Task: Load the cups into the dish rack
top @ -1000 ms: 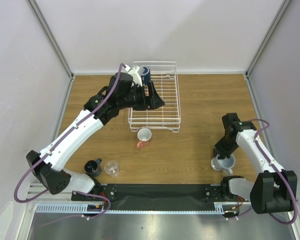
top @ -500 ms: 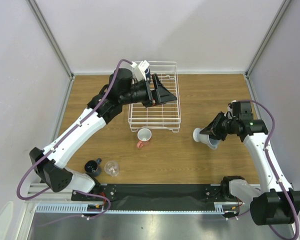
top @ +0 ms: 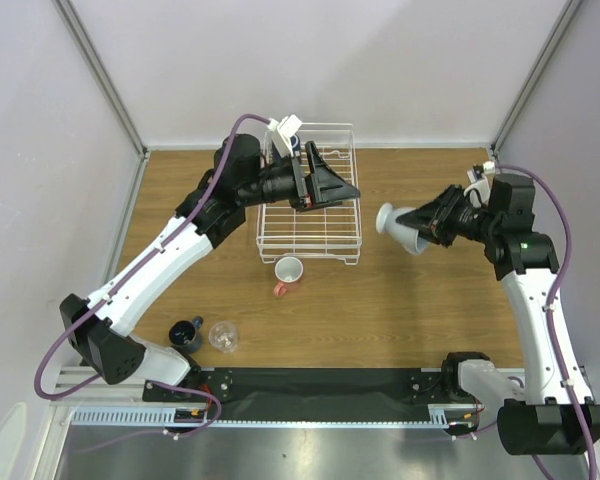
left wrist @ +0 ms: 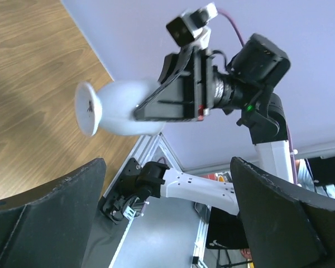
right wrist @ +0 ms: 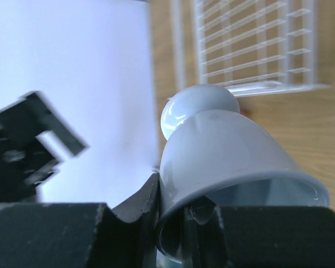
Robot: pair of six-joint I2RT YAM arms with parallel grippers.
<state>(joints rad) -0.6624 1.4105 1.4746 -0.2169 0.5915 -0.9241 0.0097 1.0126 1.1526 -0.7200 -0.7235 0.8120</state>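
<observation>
The white wire dish rack (top: pixel 356 228) stands at the far middle of the table. My left gripper (top: pixel 340 185) hovers over it, open and empty; in the left wrist view its fingers (left wrist: pixel 44 212) are spread wide. A navy mug (top: pixel 296 146) sits in the rack's far left corner, mostly hidden by my left wrist. My right gripper (top: pixel 430 225) is shut on the rim of the light grey mug (top: pixel 400 228), held tilted in the air right of the rack; the mug shows in both wrist views (right wrist: pixel 229 151) (left wrist: pixel 120 106). A salmon-pink cup (top: pixel 289 271) lies before the rack.
A small dark blue cup (top: pixel 185 333) and a clear glass tumbler (top: pixel 223 336) stand at the near left by the left arm's base. Walls close the table on three sides. The rack also shows in the right wrist view (right wrist: pixel 251 44).
My right gripper lifted the grey mug from the near right of the table and carried it up and left toward the rack. My left gripper swung right over the rack.
</observation>
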